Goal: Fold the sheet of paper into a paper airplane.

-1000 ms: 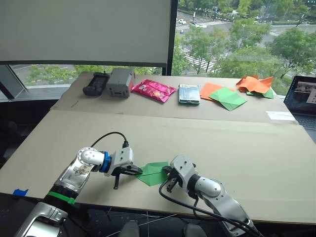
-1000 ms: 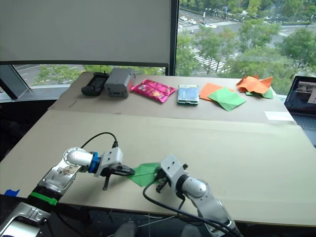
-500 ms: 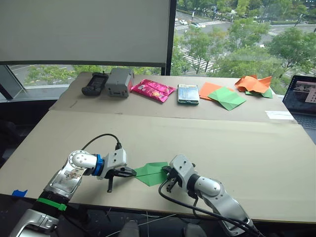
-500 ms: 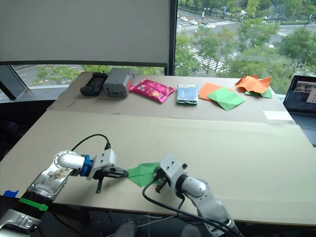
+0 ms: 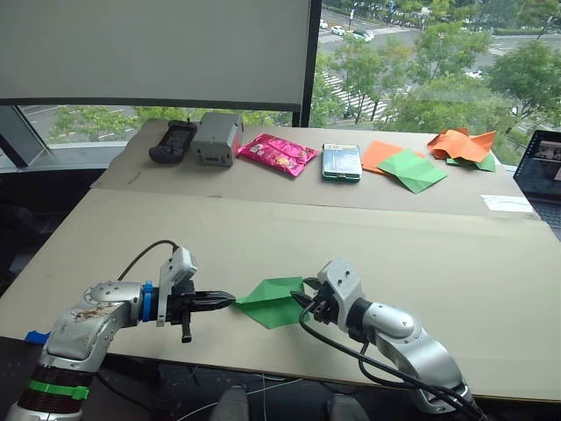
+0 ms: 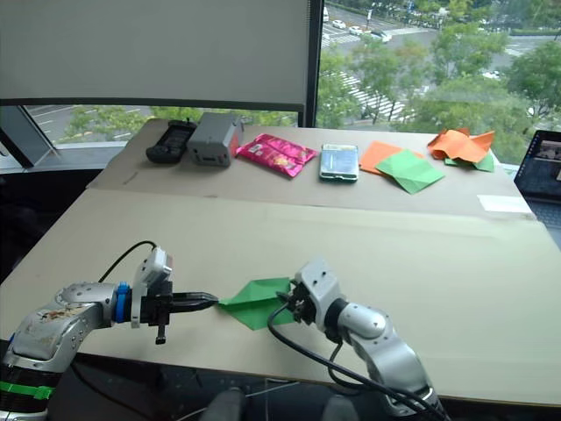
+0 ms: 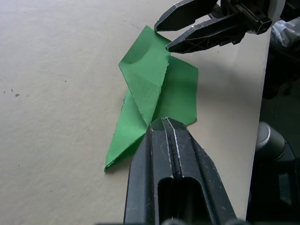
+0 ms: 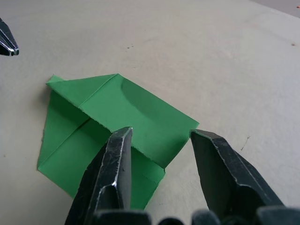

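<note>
No brand or writing can be read on anything on the bench (image 5: 456, 263); the labels on the pink packet (image 5: 277, 153) and the green-and-white box (image 5: 340, 162) are too small to make out.

Against the frame a second ago, the left arm has swung out and risen: its gripper pointed down near the paper's left corner then, and now it lies level, reaching in from 9 o'clock. The right arm has barely moved. The whole view has also shifted a little, so the far objects' small displacement is the camera's.

The sheet of paper (image 5: 276, 301), bright green and partly folded with layered flaps and a crease down its middle, lies flat near the front edge of the bench, between the two grippers. The left gripper (image 5: 226, 299) is clenched, its two fingers pressed together, with the tips at the paper's left corner; in the left wrist view the tips (image 7: 164, 123) sit on the paper's edge, and whether they pinch it I cannot tell. The right gripper (image 8: 161, 136) is released, jaws spread moderately wide, straddling the paper's right corner from 3 o'clock, one finger (image 8: 117, 159) over the green surface, the other beside it over bare bench.
</note>
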Robot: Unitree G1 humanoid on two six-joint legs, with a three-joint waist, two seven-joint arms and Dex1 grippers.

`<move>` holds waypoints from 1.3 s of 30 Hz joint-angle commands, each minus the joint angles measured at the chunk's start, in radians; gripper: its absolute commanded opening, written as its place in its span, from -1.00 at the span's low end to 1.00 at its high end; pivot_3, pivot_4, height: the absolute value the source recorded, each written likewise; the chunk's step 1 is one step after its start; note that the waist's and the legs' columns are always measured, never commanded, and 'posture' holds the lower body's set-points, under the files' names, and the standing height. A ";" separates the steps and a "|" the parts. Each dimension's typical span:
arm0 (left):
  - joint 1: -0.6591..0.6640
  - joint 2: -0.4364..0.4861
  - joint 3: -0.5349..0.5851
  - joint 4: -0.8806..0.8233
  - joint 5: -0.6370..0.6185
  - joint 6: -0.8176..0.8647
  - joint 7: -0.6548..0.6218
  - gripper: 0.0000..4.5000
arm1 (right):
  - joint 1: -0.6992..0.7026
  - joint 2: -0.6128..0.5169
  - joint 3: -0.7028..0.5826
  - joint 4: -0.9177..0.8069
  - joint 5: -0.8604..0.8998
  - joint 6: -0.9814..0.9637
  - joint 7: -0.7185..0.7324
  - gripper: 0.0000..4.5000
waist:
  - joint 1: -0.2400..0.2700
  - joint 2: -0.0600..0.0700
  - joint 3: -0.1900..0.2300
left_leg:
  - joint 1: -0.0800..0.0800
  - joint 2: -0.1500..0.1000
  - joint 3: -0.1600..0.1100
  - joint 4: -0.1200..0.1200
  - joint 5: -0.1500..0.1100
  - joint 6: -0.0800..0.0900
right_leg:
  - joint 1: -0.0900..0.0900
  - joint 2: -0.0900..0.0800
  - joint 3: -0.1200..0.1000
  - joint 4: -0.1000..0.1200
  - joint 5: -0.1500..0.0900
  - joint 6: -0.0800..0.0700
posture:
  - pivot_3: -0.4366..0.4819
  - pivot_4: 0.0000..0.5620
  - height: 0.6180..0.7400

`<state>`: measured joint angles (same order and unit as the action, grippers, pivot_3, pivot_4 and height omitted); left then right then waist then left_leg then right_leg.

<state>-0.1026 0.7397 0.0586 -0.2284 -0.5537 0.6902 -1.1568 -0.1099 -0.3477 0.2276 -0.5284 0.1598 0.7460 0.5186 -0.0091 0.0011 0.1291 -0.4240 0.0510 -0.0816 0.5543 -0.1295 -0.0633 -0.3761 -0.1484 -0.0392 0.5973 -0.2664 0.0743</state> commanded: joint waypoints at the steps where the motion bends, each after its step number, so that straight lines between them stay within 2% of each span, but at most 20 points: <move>1: 0.022 -0.015 0.029 -0.045 -0.042 0.021 0.042 -1.00 | -0.058 -0.030 -0.056 0.019 0.061 0.013 0.052 0.59 | -0.001 0.000 0.000 | 0.000 0.000 0.000 0.000 0.000 0.000 | 0.000 0.000 0.000 0.000 0.000 0.000 | -0.05 -0.47 0.55; 4: 0.040 -0.033 0.026 -0.052 -0.054 0.021 0.069 -1.00 | -0.122 -0.072 -0.039 0.137 0.069 -0.018 0.122 0.59 | -0.003 -0.001 0.001 | 0.000 0.000 0.000 0.000 0.000 0.000 | 0.000 0.000 0.000 -0.002 0.000 0.000 | -0.05 -0.47 0.55; 10: 0.056 -0.045 0.032 -0.062 -0.073 0.015 0.102 -1.00 | -0.232 -0.064 -0.046 0.315 0.129 -0.028 0.231 0.59 | -0.003 -0.001 0.002 | 0.000 0.000 0.000 0.000 0.000 0.000 | 0.000 0.000 0.000 -0.001 0.000 0.000 | -0.05 -0.47 0.55; 17: 0.083 -0.038 0.025 -0.083 -0.080 0.003 0.119 -1.00 | -0.278 -0.049 -0.074 0.361 0.258 0.106 0.309 0.59 | -0.001 -0.001 0.002 | 0.001 0.000 0.000 0.001 0.000 0.001 | 0.003 0.001 0.000 0.001 0.001 0.001 | -0.05 -0.47 0.55; 18: 0.086 -0.037 0.024 -0.086 -0.081 0.002 0.120 -1.00 | -0.283 -0.052 -0.072 0.365 0.269 0.117 0.316 0.42 | -0.001 -0.001 0.002 | 0.001 0.000 0.000 0.001 0.000 0.001 | 0.003 0.001 0.000 0.001 0.002 0.001 | -0.05 -0.47 0.55; 20: 0.090 -0.036 0.022 -0.090 -0.082 0.000 0.122 -1.00 | -0.284 -0.056 -0.061 0.371 0.272 0.116 0.319 0.24 | -0.001 -0.001 0.002 | 0.001 0.000 0.000 0.001 0.000 0.001 | 0.003 0.001 0.000 0.000 0.002 0.001 | -0.05 -0.47 0.55; 26: 0.090 -0.029 0.020 -0.092 -0.085 0.000 0.123 -1.00 | -0.278 -0.040 -0.062 0.365 0.289 0.115 0.305 -0.73 | -0.002 0.000 0.002 | 0.000 0.000 0.000 0.001 0.000 0.000 | 0.003 0.001 0.000 -0.001 0.001 0.001 | -0.05 -0.47 0.55; 28: 0.089 -0.027 0.018 -0.088 -0.080 -0.005 0.125 -1.00 | -0.274 -0.040 -0.059 0.358 0.285 0.113 0.302 -0.99 | -0.002 0.000 0.002 | 0.000 0.000 0.000 0.001 0.000 0.000 | 0.003 0.001 0.000 -0.001 0.001 0.001 | -0.05 -0.47 0.55; 31: 0.084 -0.027 0.023 -0.082 -0.083 -0.005 0.124 -1.00 | -0.270 -0.032 -0.061 0.335 0.288 0.100 0.300 -0.99 | -0.002 0.000 0.002 | 0.000 0.000 0.000 0.001 0.000 0.000 | 0.003 0.001 0.000 -0.001 0.001 0.001 | -0.05 -0.47 0.55; 36: 0.046 -0.031 0.023 -0.047 -0.079 -0.005 0.129 -1.00 | -0.274 -0.058 -0.068 0.223 0.229 -0.061 0.290 -0.99 | 0.000 0.000 0.002 | 0.000 -0.001 0.000 0.001 0.000 0.000 | 0.003 0.001 0.000 0.000 0.001 0.001 | -0.05 -0.47 0.55; 39: 0.009 -0.043 0.037 -0.027 -0.100 0.006 0.137 -1.00 | -0.279 -0.120 -0.033 0.176 0.035 -0.396 0.257 -0.99 | 0.003 0.000 0.002 | 0.000 -0.001 0.000 0.001 0.000 0.000 | 0.003 0.001 0.000 -0.001 0.001 0.001 | -0.05 -0.47 0.55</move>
<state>-0.0730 0.6988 0.0639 -0.2521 -0.6310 0.6990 -1.0253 -0.3723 -0.4409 0.1882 -0.2976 0.2948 0.5480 0.7945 -0.0057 0.0014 0.1315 -0.4237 0.0500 -0.0814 0.5555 -0.1293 -0.0630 -0.3730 -0.1473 -0.0394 0.5963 -0.2650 0.0752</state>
